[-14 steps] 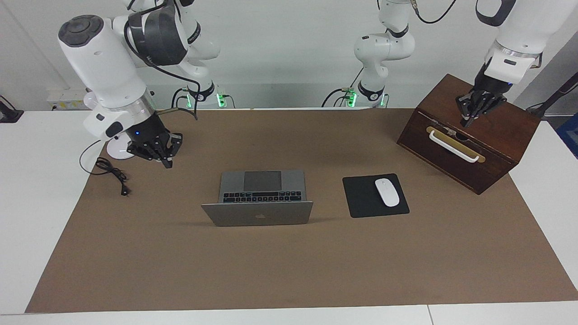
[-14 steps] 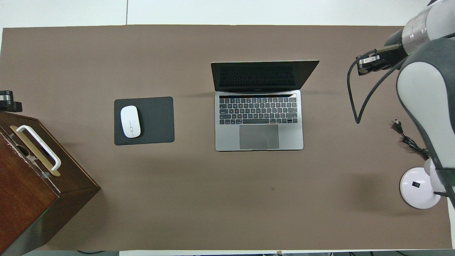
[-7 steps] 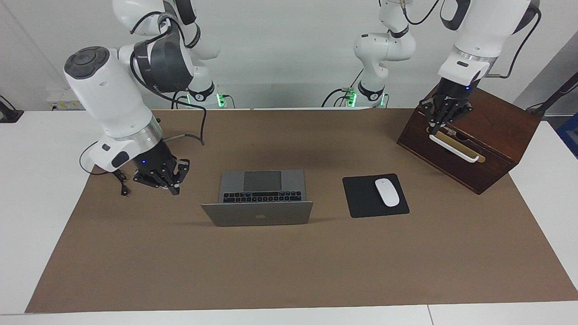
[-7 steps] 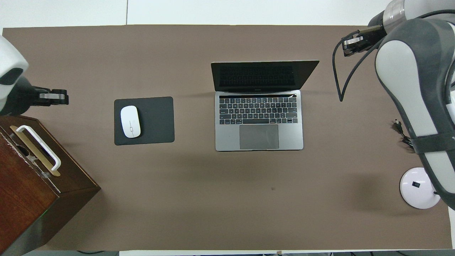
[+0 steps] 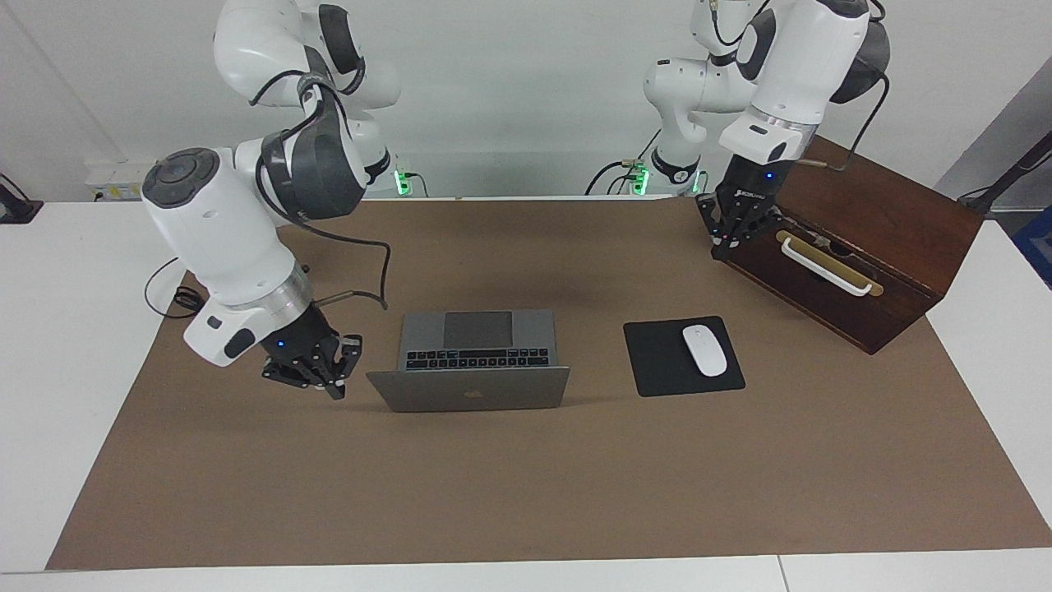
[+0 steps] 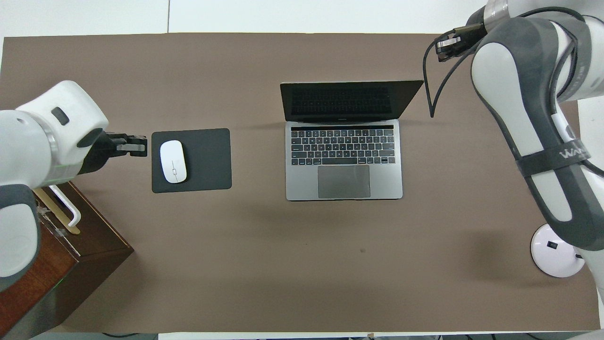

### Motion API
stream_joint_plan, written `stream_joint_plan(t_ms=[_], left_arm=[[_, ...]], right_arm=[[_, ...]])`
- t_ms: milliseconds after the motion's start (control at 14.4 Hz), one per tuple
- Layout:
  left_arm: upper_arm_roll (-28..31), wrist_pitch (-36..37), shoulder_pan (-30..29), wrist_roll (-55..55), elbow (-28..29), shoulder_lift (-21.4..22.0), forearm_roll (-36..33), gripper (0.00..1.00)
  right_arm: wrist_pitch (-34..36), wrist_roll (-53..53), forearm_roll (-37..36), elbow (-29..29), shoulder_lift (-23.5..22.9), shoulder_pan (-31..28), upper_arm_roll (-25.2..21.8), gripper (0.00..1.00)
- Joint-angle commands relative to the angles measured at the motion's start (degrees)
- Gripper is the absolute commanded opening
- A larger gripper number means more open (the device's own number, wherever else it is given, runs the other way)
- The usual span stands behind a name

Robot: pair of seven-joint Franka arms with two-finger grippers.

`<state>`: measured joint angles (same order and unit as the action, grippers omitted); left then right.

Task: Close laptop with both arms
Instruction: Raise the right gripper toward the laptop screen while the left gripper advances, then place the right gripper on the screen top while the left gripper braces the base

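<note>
Brown matting (image 5: 526,485) covers most of a white table (image 5: 57,395), whose bare top shows as a pale border at both ends and along the edge farthest from the robots. Plain white wall runs past the arm bases, where small green lights glow.

Near the middle of the mat sits the laptop (image 5: 477,362), open, its silver-grey lid (image 5: 470,389) raised with the logo turned away from the robots; the dark screen, black keys and grey trackpad (image 6: 343,182) face them.

Beside it, toward the left arm's end, a black mouse pad (image 6: 207,160) lies flat with a white mouse (image 6: 173,161) on it. A dark wooden box (image 5: 871,247) with a white handle stands at that end, and a round white lamp base (image 6: 554,250) sits at the right arm's end, close to the robots.

The right gripper (image 5: 337,390) hangs high over the mat just beside the laptop's lid edge, apart from it, fingertips pressed together and holding nothing. The left gripper (image 5: 722,247) is in the air by the box corner, between box and mouse pad, fingertips likewise pressed together and empty.
</note>
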<state>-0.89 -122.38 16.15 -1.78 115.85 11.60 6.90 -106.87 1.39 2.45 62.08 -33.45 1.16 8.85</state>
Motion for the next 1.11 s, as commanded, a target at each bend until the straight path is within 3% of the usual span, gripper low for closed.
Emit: stream_joint_plan(t_ms=[0, 347, 1040], left_arm=[[0.8, -7.3, 4.9, -0.2, 5.9, 2.2, 0.9, 0.00], [0.8, -20.4, 10.0, 0.0, 12.1, 1.3, 0.9, 0.00], [0.8, -41.5, 18.2, -0.1, 17.6, -8.6, 0.9, 0.00]], right_arm=[[-2.9, 0.5, -0.1, -2.2, -2.6, -0.5, 1.6, 0.00], [-8.3, -1.5, -0.2, 0.7, -3.9, 0.9, 2.2, 0.00], [-12.3, -4.8, 4.8, 5.2, -3.6, 1.8, 2.2, 0.00]])
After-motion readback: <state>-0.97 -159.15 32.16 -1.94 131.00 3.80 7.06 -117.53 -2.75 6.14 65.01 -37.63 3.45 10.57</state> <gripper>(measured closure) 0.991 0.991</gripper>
